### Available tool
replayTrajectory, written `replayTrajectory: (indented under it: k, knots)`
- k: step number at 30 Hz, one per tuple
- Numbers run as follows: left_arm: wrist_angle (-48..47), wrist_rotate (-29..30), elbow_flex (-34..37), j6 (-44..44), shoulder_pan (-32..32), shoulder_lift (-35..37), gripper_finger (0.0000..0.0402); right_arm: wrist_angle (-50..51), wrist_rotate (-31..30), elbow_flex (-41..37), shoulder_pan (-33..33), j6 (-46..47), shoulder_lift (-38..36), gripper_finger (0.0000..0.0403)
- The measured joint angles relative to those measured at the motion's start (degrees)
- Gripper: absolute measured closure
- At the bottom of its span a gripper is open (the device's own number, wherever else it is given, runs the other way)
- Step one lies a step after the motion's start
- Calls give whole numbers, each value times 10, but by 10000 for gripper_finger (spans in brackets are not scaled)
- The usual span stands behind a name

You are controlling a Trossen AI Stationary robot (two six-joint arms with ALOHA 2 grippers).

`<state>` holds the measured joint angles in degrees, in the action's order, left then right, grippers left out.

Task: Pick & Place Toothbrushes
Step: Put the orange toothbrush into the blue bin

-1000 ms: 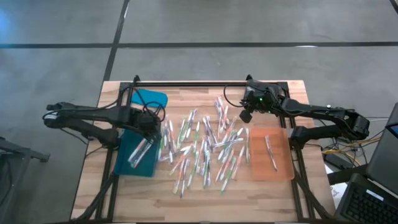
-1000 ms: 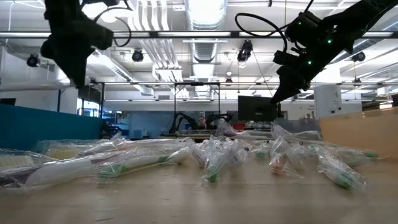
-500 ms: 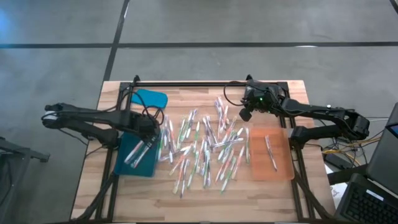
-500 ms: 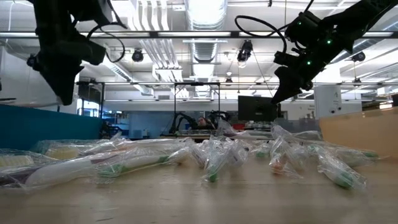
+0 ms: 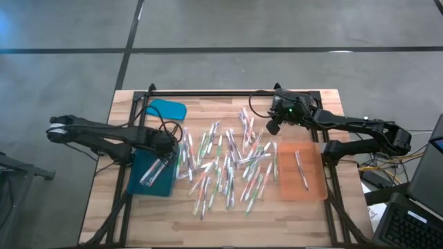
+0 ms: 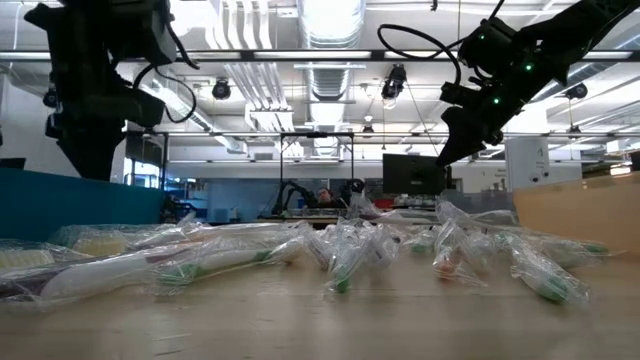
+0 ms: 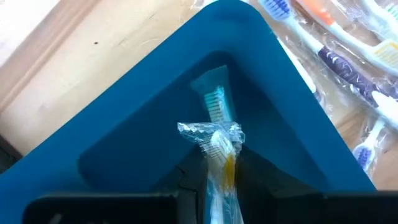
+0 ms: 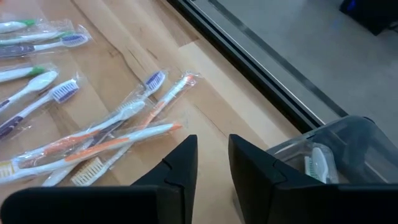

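Observation:
Many wrapped toothbrushes point(image 5: 228, 162) lie scattered over the middle of the wooden table point(image 5: 291, 214). My left gripper point(image 5: 165, 149) hangs over the blue tray point(image 5: 142, 183) at the left, shut on one wrapped toothbrush point(image 7: 217, 134) that reaches down into the tray. My right gripper point(image 5: 273, 128) hovers above the far right of the pile point(image 8: 93, 143), its fingers point(image 8: 180, 162) a little apart with nothing between them. At the right, a single toothbrush point(image 5: 302, 170) lies in the orange tray point(image 5: 315, 190). My left gripper pinches the wrapped toothbrush between its two fingers on the handle point(image 7: 225, 171), a little behind the head. The fingers come from above, pointing steeply down, and the brush runs on along them. Its head point(image 7: 216, 102) points down into the tray; I cannot tell if it touches the floor.
A teal piece point(image 5: 166, 109) lies at the table's far left, beyond the blue tray. A black rail point(image 5: 214, 93) runs along the far edge. The near strip of the table holds no brushes. The blue tray's wall point(image 6: 80, 200) shows at the left in the low view.
My left gripper has sunk toward the blue tray with the wrapped toothbrush, which now reaches deeper into the tray. My right arm has kept its place.

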<state>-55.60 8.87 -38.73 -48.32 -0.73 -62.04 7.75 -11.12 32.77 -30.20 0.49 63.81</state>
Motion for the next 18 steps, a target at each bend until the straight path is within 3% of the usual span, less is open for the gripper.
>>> replayTrajectory:
  k: [18]
  knots:
    - [32,-11,25,-3,6,0,337,0,0,0,0,0,0,359]
